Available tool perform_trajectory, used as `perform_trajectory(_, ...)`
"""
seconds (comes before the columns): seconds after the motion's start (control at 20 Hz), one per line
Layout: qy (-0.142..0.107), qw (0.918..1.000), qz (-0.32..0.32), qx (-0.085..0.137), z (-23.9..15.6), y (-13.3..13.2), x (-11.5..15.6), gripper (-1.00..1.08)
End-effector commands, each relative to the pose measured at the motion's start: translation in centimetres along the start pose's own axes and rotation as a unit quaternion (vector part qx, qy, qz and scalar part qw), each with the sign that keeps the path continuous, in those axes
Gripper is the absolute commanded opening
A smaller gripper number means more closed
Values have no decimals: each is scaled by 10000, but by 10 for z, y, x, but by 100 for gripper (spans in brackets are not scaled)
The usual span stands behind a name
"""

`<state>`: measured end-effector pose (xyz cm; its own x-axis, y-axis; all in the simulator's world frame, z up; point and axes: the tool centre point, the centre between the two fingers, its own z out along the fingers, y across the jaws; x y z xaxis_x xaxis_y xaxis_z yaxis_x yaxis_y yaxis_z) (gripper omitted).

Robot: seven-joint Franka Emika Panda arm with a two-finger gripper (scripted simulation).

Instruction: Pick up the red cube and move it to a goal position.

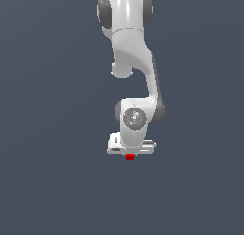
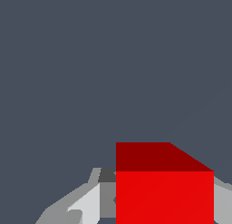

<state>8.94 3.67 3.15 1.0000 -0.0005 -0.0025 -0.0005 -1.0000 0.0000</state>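
The red cube (image 1: 129,157) is a tiny bright red block just under the white hand of my arm in the exterior view. My gripper (image 1: 130,152) points down over it. In the wrist view the red cube (image 2: 164,191) fills the space between the two grey fingers (image 2: 86,205). One finger lies against each side of it, so my gripper (image 2: 154,211) is shut on the cube. I cannot tell whether the cube rests on the floor or hangs above it.
A plain dark grey floor (image 1: 57,181) spreads all around the arm. The white arm (image 1: 131,63) reaches down from the top of the exterior view. No other object or goal marker shows.
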Motion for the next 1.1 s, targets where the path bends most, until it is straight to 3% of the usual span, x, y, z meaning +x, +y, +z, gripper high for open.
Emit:
perform_trajectory(0.0, 10, 10000, 2, 0, -11, 3, -1, -100)
perform_trajectory(0.6, 10, 10000, 2, 0, -94, 25, -10, -100)
perform_trajectory(1.05, 10, 10000, 2, 0, -112, 30, -10, -100)
